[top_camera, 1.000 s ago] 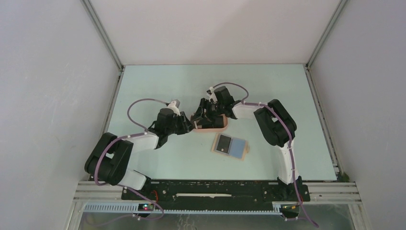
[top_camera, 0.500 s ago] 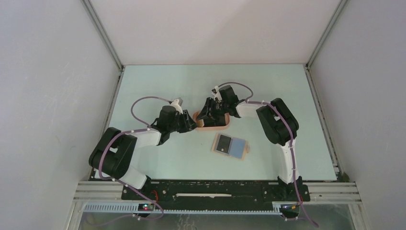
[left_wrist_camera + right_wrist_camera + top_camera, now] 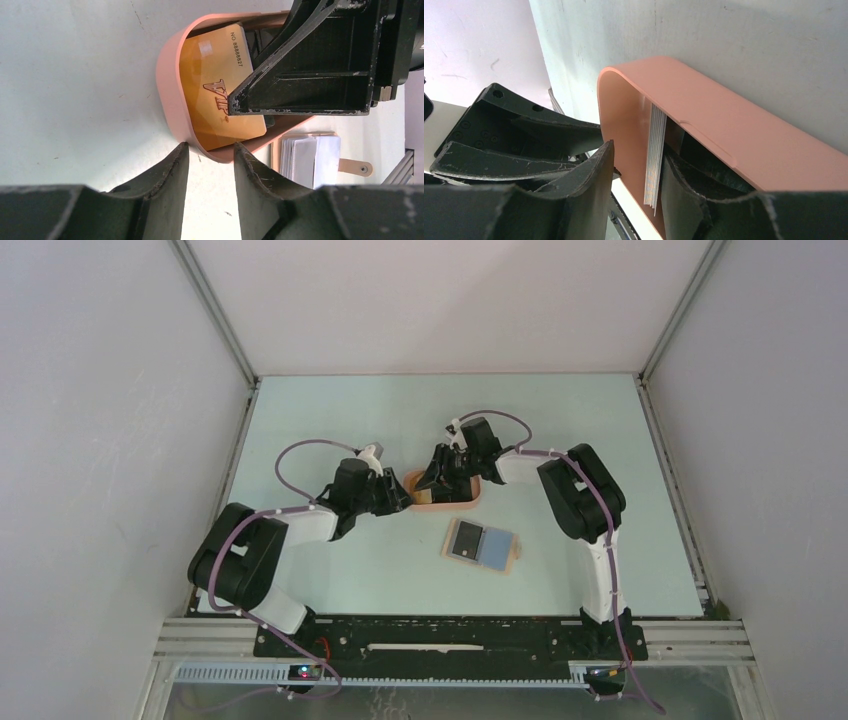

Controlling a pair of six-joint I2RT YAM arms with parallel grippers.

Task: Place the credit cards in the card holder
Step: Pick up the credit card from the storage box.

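1. Right end effector (image 3: 638, 150): jaws were partway open, straddling the stack of credit cards (image 3: 655, 149) that stood on edge inside the pink tray (image 3: 734, 135). One finger sat close against the stack and a gap showed on the other side. Not clamped, nothing lifted.
2. Left end effector (image 3: 210, 146): jaws were partway open with the tips at the tray's outer wall and the rim corner between them. It held nothing. Looked like bracing, my read.
3. In the left wrist view the yellow-orange card (image 3: 215, 90) faced out of the stack, leaning in the tray, with a right finger lying across it.
4. The tray sat about mid-surface (image 3: 330, 410). The card holder (image 3: 482, 546) lay open and flat between the tray and the near edge, apart from the tray.
5. Progress: a black card (image 3: 465, 538) and a pale blue card (image 3: 496, 548) lay on the holder's two halves. Couldn't tell whether they were slotted. The rest of the stack was in the tray, so I'd judge the task only partway done. Left per card: clamp, lift, carry, insert.
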